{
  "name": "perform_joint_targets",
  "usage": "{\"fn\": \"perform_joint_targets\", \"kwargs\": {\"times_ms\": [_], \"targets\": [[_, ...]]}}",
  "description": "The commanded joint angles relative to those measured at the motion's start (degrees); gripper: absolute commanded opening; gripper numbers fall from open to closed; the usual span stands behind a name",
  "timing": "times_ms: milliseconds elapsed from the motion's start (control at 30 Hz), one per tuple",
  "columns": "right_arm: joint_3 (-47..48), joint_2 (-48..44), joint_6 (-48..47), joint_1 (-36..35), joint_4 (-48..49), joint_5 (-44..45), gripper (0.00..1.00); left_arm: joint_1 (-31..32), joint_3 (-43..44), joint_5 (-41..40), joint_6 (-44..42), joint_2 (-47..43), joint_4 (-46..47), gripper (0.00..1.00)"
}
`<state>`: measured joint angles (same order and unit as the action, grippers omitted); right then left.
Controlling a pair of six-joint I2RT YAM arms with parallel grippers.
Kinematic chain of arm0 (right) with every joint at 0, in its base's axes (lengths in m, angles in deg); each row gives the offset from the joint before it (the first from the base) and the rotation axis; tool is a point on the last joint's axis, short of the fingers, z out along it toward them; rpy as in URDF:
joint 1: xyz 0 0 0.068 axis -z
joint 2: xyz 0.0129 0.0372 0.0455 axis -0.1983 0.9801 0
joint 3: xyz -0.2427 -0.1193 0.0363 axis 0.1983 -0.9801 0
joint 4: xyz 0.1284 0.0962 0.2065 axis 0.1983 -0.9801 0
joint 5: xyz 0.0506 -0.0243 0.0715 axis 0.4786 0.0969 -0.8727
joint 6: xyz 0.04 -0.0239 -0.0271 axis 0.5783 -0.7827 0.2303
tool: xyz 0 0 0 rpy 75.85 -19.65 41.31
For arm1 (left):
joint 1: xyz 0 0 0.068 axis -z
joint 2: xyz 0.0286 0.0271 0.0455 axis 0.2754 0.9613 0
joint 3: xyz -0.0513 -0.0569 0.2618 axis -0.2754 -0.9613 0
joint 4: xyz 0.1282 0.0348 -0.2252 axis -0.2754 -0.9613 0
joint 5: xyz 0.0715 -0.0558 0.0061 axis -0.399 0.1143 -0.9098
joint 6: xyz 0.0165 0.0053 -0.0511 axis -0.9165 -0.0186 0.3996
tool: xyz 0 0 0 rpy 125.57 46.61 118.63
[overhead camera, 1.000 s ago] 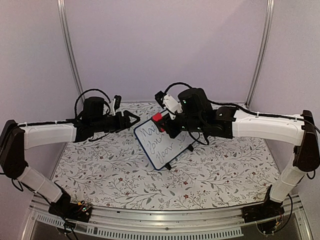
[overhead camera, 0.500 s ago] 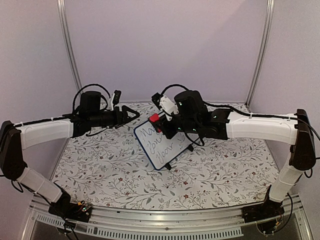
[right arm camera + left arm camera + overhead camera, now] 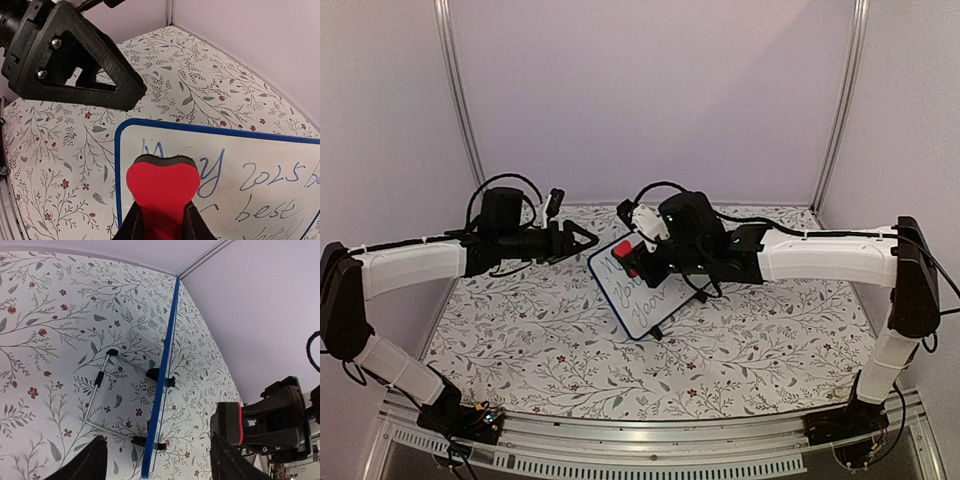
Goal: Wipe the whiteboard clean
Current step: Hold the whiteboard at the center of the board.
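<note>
Erasing looks barely begun: the right hand grips the red eraser at a corner of the fully written whiteboard, while the left hand hangs open alongside.

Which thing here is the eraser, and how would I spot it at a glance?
Start at the flowered table, where a small blue-framed whiteboard with handwriting stands propped in the middle. At its top corner the right gripper pinches a small block, the eraser. It alone is solid bright red, unlike the black gripper and white board beside it.
</note>
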<state>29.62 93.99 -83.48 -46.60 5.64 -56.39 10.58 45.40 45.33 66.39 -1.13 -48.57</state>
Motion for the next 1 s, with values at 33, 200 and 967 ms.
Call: {"fn": "perform_joint_targets", "kwargs": {"times_ms": [33,200,967], "targets": [[2.2,0.7,1.6,0.2,1.5,-0.7,0.2,-1.6,-1.4,1.9,-1.7,-0.4,2.9,0.68],[2.5,0.7,2.2,0.2,2.0,-0.2,0.2,-2.7,-2.7,3.8,-0.4,-0.4,6.3,0.68],[5.2,3.5,2.0,-0.7,-0.3,0.7,0.17,-1.4,-5.1,6.9,2.4,3.6,10.2,0.47]]}}
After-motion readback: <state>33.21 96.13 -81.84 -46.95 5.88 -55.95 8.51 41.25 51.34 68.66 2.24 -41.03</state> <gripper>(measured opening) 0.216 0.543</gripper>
